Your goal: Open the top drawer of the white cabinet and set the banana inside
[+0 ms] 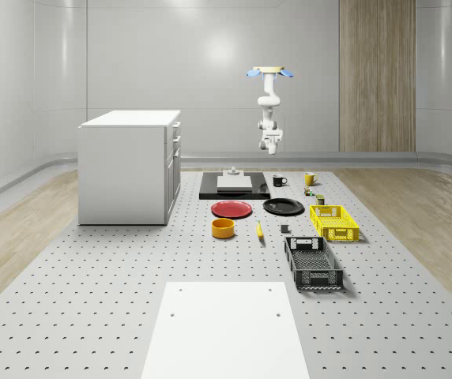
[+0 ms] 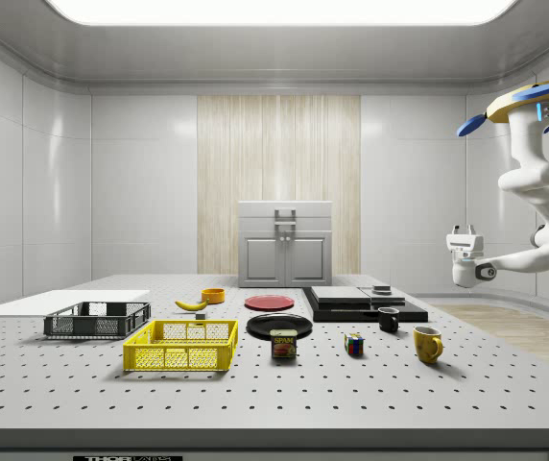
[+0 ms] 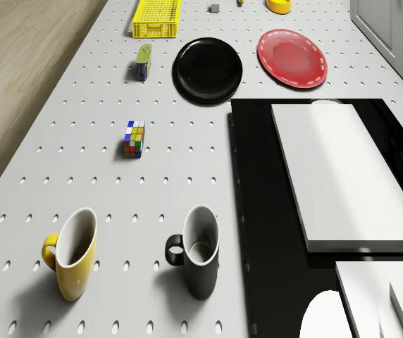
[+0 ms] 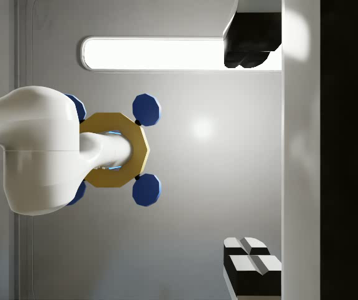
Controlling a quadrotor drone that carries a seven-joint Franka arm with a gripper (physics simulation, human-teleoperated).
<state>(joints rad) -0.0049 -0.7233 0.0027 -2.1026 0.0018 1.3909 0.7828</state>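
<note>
The white cabinet (image 1: 131,167) stands at the whole-scene view's left, and in the side view the cabinet (image 2: 285,244) has its drawers shut. The banana (image 1: 259,230) lies on the table beside an orange bowl (image 1: 223,227); in the side view the banana (image 2: 191,304) is in front of the cabinet. The drone (image 1: 271,73) hovers high over the table's far end, above the black tray and the mugs. My gripper (image 1: 271,142) hangs in the air on the bent arm, far from banana and cabinet. In the wrist view the gripper (image 4: 252,150) is open and holds nothing.
A black tray (image 1: 234,188) with a white block, a red plate (image 1: 231,209), a black plate (image 1: 283,207), a black mug (image 3: 196,250) and a yellow mug (image 3: 71,253) sit mid-table. Nearer are a yellow basket (image 1: 333,222), a black basket (image 1: 313,262) and a white sheet (image 1: 226,328).
</note>
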